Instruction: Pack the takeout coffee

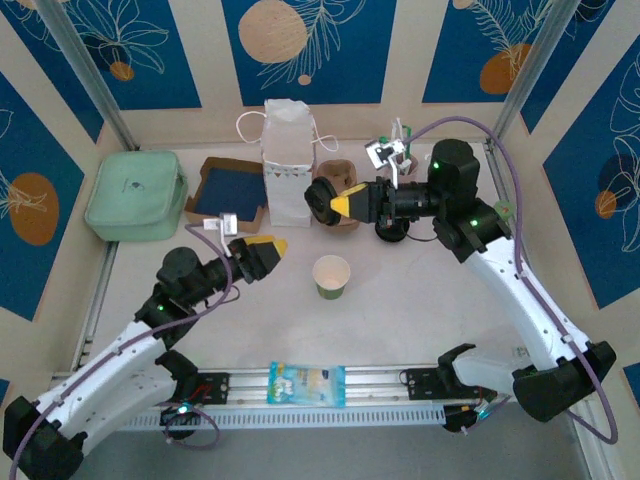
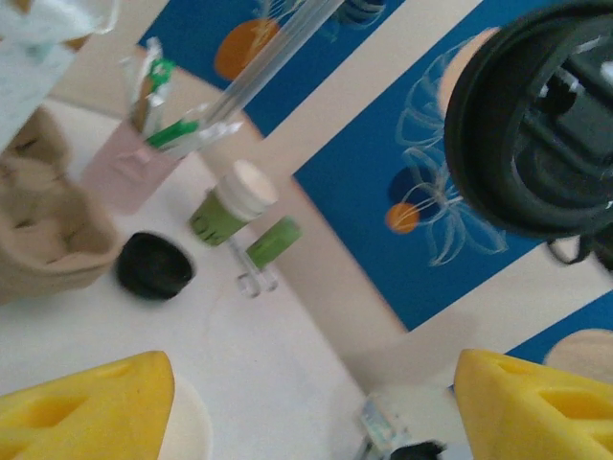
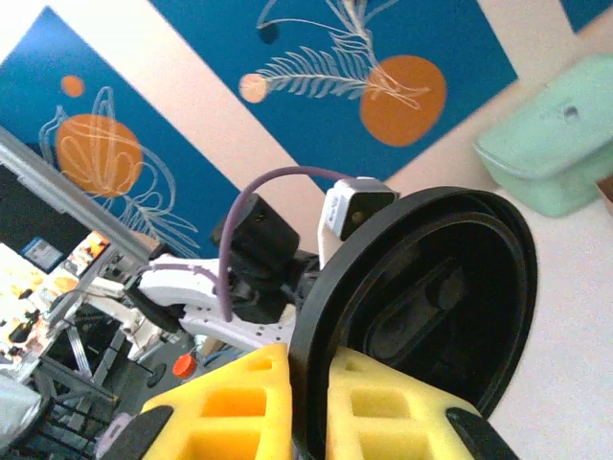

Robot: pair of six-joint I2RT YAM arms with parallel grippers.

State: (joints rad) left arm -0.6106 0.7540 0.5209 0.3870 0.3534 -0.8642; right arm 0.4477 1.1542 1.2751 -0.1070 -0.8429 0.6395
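Between the yellow fingers of the right tool, a round black lid is clenched by its rim and stands on edge, its hollow underside turned to the wrist camera. From above, this tool hangs over the middle of the desk, with the lid at its tip pointing left, just in front of a white paper bag and a brown cup carrier.

The paper cup stands upright and open-topped on the desk, nearer the arm bases than the held lid and apart from it, not under it.

The left tool lies to the cup's left, close by without touching it. Its jaws are spread wide with nothing between them. A cream curve beside one finger is probably the cup's rim, though the frame edge cuts it off.

Farther out, by the back wall, sit a pink cup of stirrers, a second black cap lying flat, a green lidded cup and a slim green tube.
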